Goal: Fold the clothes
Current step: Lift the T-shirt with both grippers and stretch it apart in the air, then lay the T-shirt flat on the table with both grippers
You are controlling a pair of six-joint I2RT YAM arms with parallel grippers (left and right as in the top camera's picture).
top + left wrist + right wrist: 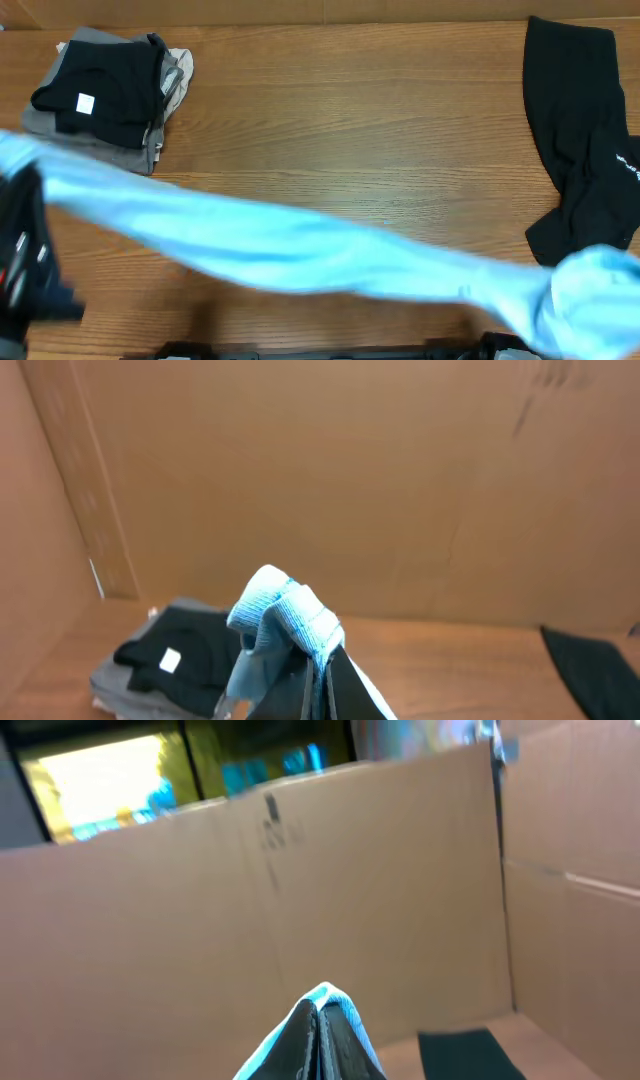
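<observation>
- Shirt [300, 250]: light blue, pulled out into a long band above the table [350, 130]. It runs from the left edge down to the lower right corner and is blurred in the overhead view. No print on it can be read.
- Left gripper [318, 665]: raised over the table's left side with its camera facing the back wall. The jaws are closed on a ribbed, stitched edge of the shirt [285, 610], which bunches above the fingertips.
- Right gripper [320, 1020]: also raised and level, jaws pressed together on a small peak of the shirt [325, 998]. In the overhead view it is out of frame.
- Black garment [580, 130]: lies crumpled at the right end of the table, its lower end just beside the shirt's bunched end. It bears small white lettering [628, 160], too small to read.
- Stack [100, 95]: folded clothes at the far left corner, black on top of grey and beige. The top piece shows a white label [85, 103], not legible.
- Cardboard wall [300, 900]: carries a dark mark, unreadable.
</observation>
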